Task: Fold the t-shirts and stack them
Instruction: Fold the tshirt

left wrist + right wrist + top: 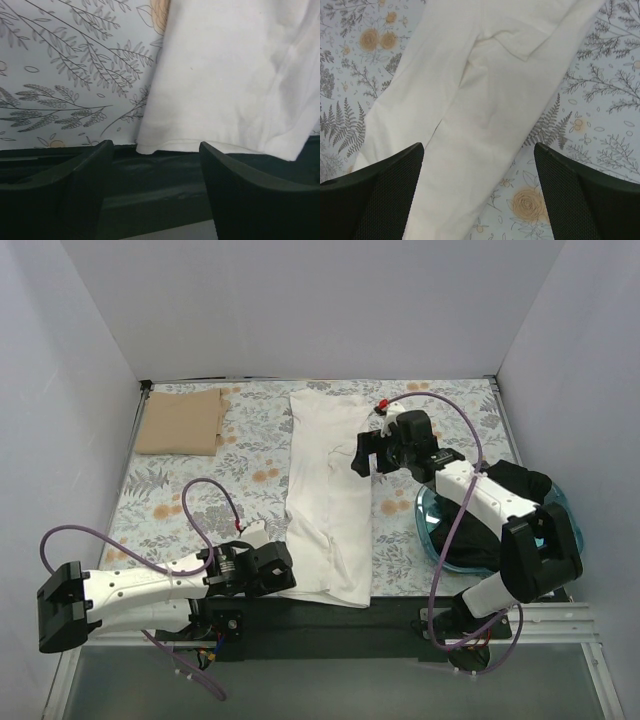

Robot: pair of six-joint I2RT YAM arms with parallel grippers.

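- Far-left corner of the floral tabletop point(190, 502): 1 tan t-shirt point(180, 422), folded flat, well apart from both arms.
- Left hand point(280, 572) sits low at the near edge, just beside the near-left hem corner of the white t-shirt point(328, 490). Its 2 fingers are spread with nothing between them.
- Left wrist view: the hem corner lies ahead of the finger gap, overlapping the black edge strip point(150, 175). Contact with the cloth cannot be told.
- White t-shirt, centre: folded lengthwise into 1 long strip running far to near, with a sleeve turned in on top.
- Right hand point(360, 458) is over the strip's right edge at about mid-length, fingers spread, holding nothing.
- Far right: blue bin point(432, 525) holding dark cloth point(510, 485), possibly more shirts.
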